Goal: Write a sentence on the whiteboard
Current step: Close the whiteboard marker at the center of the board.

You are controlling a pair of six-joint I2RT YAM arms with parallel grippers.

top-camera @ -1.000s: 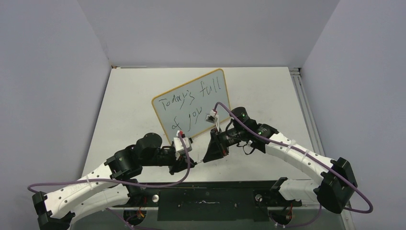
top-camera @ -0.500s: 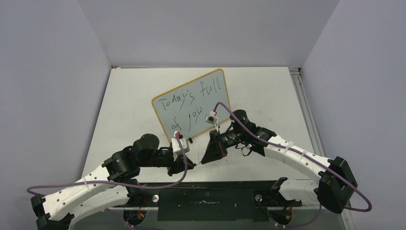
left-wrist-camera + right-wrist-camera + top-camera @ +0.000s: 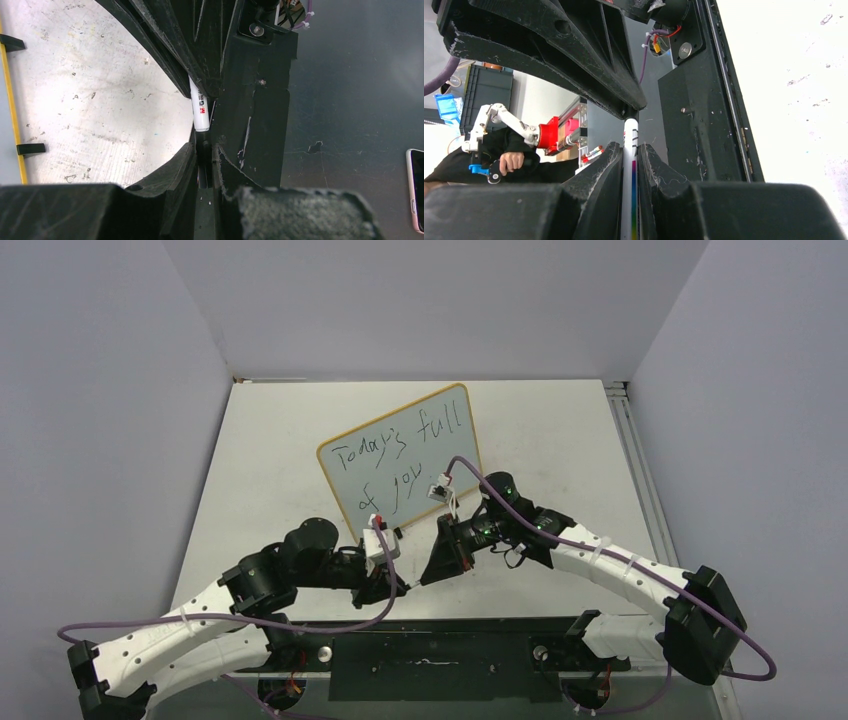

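Three grey walls (image 3: 100, 440) enclose the scuffed white table (image 3: 560, 440) where left claw (image 3: 204, 152) and right claw (image 3: 630, 152) seemingly pinch one marker (image 3: 200, 107).

Place: a robotics lab, as suggested by the fittings.
Work cell: a white table (image 3: 270, 440) is boxed in on three sides by plain grey panels (image 3: 420, 300).
Beyond the table's near edge: a person (image 3: 511, 161) is seen gripping a small white-and-red jointed arm (image 3: 504, 116).
Further off from the table: an aluminium frame (image 3: 581, 125) and a dark storage crate (image 3: 486, 92) are seen.
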